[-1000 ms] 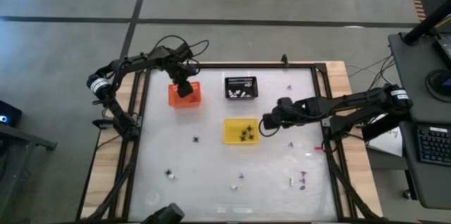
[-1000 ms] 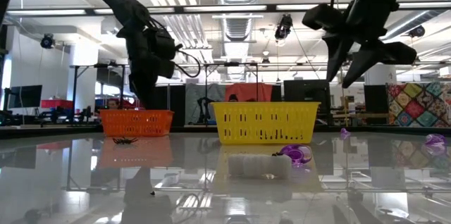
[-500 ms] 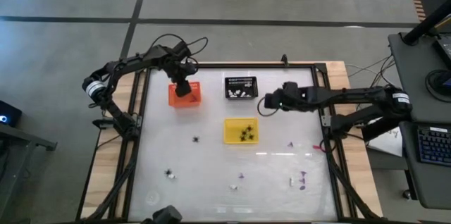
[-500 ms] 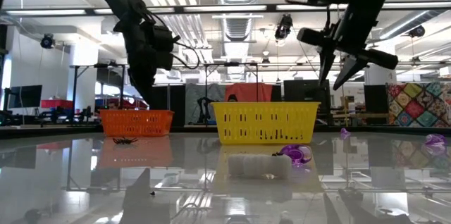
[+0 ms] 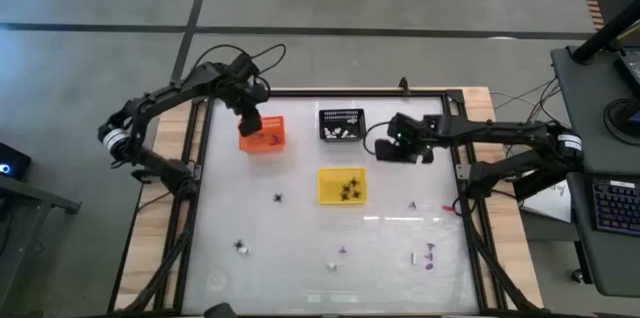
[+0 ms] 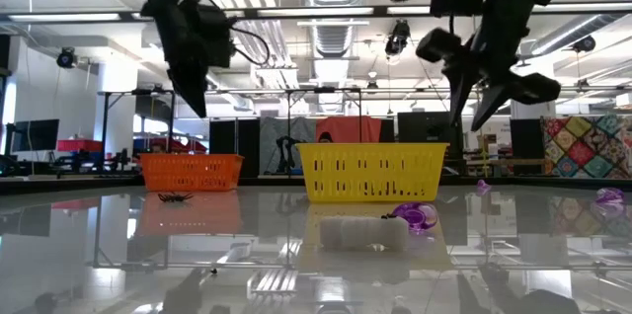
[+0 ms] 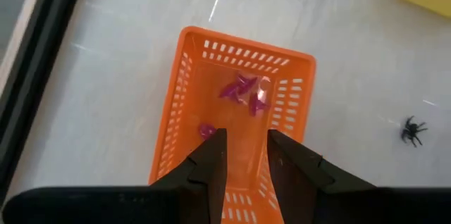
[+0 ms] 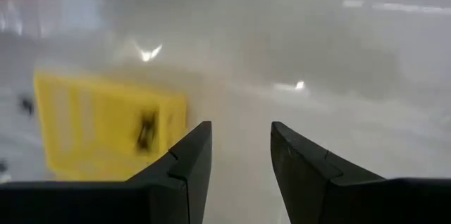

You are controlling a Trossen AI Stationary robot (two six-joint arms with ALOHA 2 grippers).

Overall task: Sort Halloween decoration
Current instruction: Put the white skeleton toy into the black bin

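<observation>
overhead view of a white table (image 5: 300, 258) with two dark robot arms. the left gripper (image 5: 246, 118) hangs over the outer end of the orange basket (image 5: 263, 134); a second ago it sat lower over the basket's middle, and it has since lifted and drawn back. its fingers (image 7: 211, 160) stand a narrow gap apart with nothing between them, wider than a second ago. in the left wrist view, several purple pieces (image 7: 243, 94) lie inside the orange basket, and one black spider (image 7: 413, 131) sits on the table beside it.

the right gripper (image 5: 392, 143) is in the air to the right of the black basket (image 5: 341, 124) and the yellow basket (image 5: 341, 185). a second ago it was beside the yellow basket's right edge; half a second ago it had already swung up near the black basket. its fingers (image 8: 184, 164) are parted and empty, unchanged in width. the right wrist view is blurred, showing the yellow basket off to one side.

white pieces (image 5: 340, 133) lie in the black basket, black spiders (image 5: 349, 189) in the yellow one. loose on the table, in the same spots as before: a spider (image 5: 278, 198), another (image 5: 240, 247), a purple piece (image 5: 342, 251), a white piece (image 5: 414, 256), and purple bits (image 5: 430, 252).
</observation>
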